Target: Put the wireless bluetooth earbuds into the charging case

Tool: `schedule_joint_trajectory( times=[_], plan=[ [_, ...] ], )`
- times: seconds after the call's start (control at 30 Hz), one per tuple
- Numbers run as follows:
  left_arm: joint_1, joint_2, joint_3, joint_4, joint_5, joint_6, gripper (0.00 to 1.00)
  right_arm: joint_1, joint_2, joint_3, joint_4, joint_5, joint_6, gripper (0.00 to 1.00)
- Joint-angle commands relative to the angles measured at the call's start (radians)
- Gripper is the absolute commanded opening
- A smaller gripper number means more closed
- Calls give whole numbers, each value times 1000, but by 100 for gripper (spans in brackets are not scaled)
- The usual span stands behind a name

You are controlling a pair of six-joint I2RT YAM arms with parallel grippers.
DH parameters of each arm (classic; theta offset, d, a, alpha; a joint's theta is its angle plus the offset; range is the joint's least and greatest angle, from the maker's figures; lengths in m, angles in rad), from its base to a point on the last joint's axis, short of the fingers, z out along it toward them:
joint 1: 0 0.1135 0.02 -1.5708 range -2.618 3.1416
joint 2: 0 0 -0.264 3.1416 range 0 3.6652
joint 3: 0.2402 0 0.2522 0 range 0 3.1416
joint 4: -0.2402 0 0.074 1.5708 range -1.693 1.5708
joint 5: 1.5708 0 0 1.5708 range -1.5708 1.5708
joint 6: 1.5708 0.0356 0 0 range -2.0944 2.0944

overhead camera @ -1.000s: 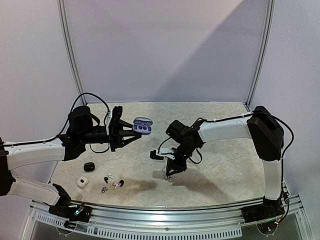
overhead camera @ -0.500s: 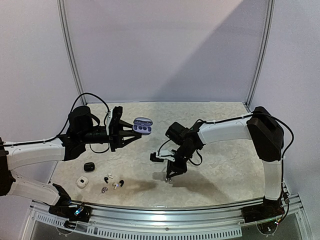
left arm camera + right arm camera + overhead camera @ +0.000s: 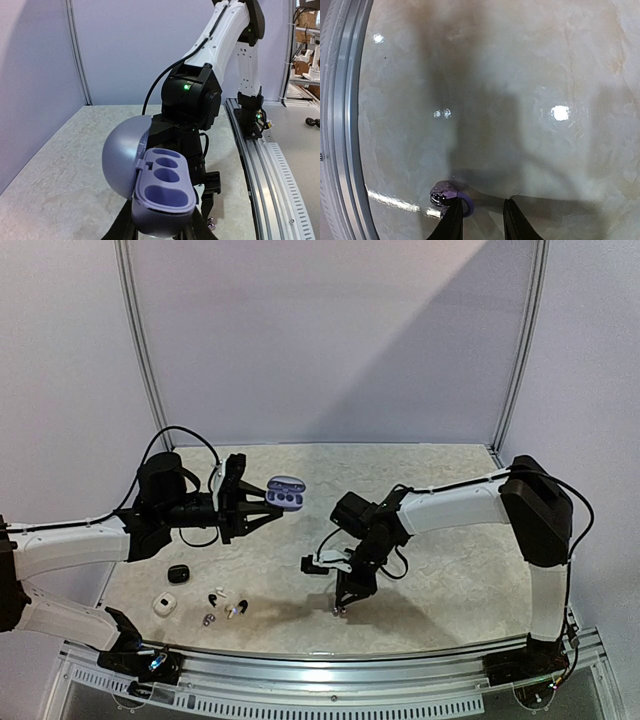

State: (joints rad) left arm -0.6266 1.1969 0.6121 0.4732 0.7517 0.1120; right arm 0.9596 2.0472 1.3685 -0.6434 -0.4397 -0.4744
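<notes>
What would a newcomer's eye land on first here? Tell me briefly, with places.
First, the open lavender charging case, its wells empty, held by the left claw in the air over the left side of the table. Next, the right claw, down at the front middle with jaws apart, a lavender earbud just beside one finger. Loose earbuds, a black case and a white case lie front left.

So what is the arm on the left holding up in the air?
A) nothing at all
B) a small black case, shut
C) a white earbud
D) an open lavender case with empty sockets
D: the left gripper clamps the lavender charging case, lid swung open, the sockets empty in the wrist view.
</notes>
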Motion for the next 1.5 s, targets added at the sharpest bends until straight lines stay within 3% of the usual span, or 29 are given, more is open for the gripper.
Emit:
schedule_joint_trajectory(
  times=[0.0, 1.27, 1.47],
  plan=[
    [-13, -14, -2, -21, 0, 19, 0, 23, -27, -20, -26, -18, 24, 29],
    [-12, -5, 5, -54, -3, 49, 0, 74, -48, -62, -117, -133, 67, 17],
    [-12, -7, 3, -56, -3, 52, 0, 75, -44, -72, -120, -148, 73, 7]
  ],
)
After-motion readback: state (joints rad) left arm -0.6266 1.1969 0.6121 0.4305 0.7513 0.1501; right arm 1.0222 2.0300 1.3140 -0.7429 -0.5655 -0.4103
